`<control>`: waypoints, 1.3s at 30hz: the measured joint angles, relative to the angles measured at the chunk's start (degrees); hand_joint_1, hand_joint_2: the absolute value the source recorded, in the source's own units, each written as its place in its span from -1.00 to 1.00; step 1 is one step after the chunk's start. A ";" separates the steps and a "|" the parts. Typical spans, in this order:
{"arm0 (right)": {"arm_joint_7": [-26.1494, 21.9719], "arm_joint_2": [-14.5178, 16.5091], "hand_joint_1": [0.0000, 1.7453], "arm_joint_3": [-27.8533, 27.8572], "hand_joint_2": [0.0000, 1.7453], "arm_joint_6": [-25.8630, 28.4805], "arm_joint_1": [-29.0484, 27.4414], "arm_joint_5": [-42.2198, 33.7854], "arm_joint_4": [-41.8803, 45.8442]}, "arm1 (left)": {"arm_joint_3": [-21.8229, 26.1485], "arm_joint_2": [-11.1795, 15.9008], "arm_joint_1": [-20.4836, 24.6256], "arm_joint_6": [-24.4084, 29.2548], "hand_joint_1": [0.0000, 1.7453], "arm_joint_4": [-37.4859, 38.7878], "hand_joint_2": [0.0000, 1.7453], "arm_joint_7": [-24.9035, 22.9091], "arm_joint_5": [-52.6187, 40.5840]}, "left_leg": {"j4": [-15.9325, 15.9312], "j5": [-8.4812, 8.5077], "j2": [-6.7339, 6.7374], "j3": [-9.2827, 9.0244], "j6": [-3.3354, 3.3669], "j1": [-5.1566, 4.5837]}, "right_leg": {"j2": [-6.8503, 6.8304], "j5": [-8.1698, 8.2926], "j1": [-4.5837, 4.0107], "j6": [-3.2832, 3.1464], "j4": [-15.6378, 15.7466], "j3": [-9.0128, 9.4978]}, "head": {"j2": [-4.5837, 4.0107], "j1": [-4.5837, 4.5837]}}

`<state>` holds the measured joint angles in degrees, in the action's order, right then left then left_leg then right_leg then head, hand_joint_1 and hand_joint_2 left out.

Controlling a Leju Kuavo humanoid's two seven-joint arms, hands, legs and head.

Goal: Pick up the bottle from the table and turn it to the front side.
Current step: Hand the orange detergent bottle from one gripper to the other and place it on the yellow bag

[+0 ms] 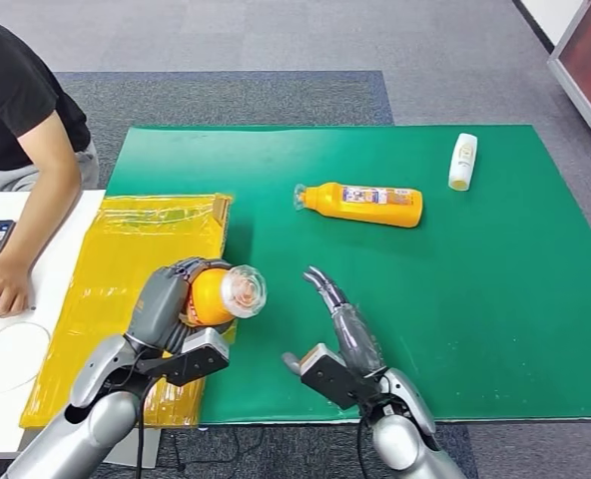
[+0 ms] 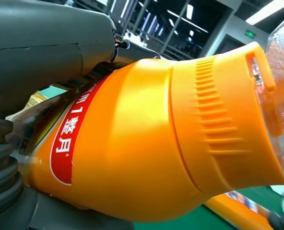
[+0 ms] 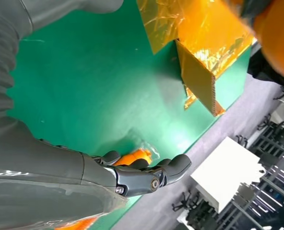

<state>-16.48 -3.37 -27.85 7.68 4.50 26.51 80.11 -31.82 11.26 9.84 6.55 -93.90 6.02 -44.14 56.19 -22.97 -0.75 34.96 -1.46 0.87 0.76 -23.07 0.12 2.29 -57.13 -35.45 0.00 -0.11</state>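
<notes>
Now an orange bottle [image 1: 216, 296] is held in the left hand [image 1: 163, 304]; the fingers [image 1: 191, 267] are wrapped around its body, and its clear cap [image 1: 245, 290] sticks out past them, pointing toward the right hand [image 1: 342, 344]; up close, a red label [image 2: 70, 134] with white writing is seen on the bottle, next to the grey thumb [image 2: 50, 45]; the bottle is lifted off the green mat [image 1: 503, 299], just above the edge of a yellow box [image 1: 127, 279]; the right hand is held open with nothing in it; its fingers [image 1: 324, 287] are stretched out and spread a little, above the mat; a second orange bottle [image 1: 364, 204] is laid on its side on the mat, well past those fingertips; a small white bottle [image 1: 462, 161] is laid farther away still, off to the right of them; a person's arm [image 1: 29, 225] is rested on a white table [image 1: 14, 339], beyond the left hand and to its left.
</notes>
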 joint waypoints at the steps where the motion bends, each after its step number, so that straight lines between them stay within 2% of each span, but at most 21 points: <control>1: 0.18 0.04 -1.00 0.22 1.00 -0.36 -0.12 -0.44 0.02 | 0.33 0.04 -0.26 0.22 1.00 0.00 1.00 -0.01 -0.28 | 0.00 0.00 0.00 0.00 0.00 0.00 | 0.00 0.00 0.00 0.00 0.00 0.00 | 0.00 0.01; 8: 0.79 1.17 -1.00 2.67 1.00 -2.32 -1.26 -6.24 0.32 | 1.82 0.67 -1.75 0.92 1.00 0.00 1.00 0.02 -2.10 | 0.00 0.00 0.00 0.02 0.00 0.00 | 0.00 0.00 0.00 0.00 0.00 -0.02 | 0.00 0.01; 16: 0.52 1.75 -1.00 3.80 1.00 0.21 -2.31 -3.74 0.47 | 2.24 0.96 -3.66 0.50 0.87 -0.01 1.00 -0.32 -3.23 | 0.00 0.00 0.00 0.05 0.00 0.00 | 0.00 0.00 0.00 0.00 0.00 -0.05 | 0.00 0.00; 23: -0.06 2.51 -1.00 4.90 1.00 -1.15 -3.31 -7.36 0.92 | 2.68 1.02 -4.53 0.76 0.83 0.00 1.00 -1.04 -4.75 | 0.00 0.00 0.00 0.05 0.00 0.00 | 0.00 0.00 0.00 0.00 0.00 -0.05 | 0.00 0.00; 29: -0.47 2.84 -1.00 4.96 1.00 -2.46 -3.50 -8.13 0.93 | 3.03 1.05 -4.61 1.49 0.93 0.13 1.00 -1.32 -7.26 | 0.00 0.00 0.00 0.05 0.00 0.00 | 0.00 0.00 0.00 0.00 0.00 -0.05 | 0.00 0.00; 39: -0.49 3.37 -1.00 4.92 1.00 -2.73 -3.66 -8.43 0.93 | 3.31 1.05 -4.57 2.37 1.00 2.33 1.00 -2.90 -11.51 | 0.00 0.00 0.00 0.05 0.00 0.00 | 0.00 0.00 0.00 0.00 0.00 -0.06 | 0.00 0.00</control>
<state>-16.97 -0.01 -22.93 4.96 0.84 18.08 81.05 -28.51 12.31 5.27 8.92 -91.56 3.12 -55.65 56.19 -22.97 -0.75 35.02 -1.46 0.87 0.76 -23.07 0.12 2.29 -57.13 -35.51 0.00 -0.11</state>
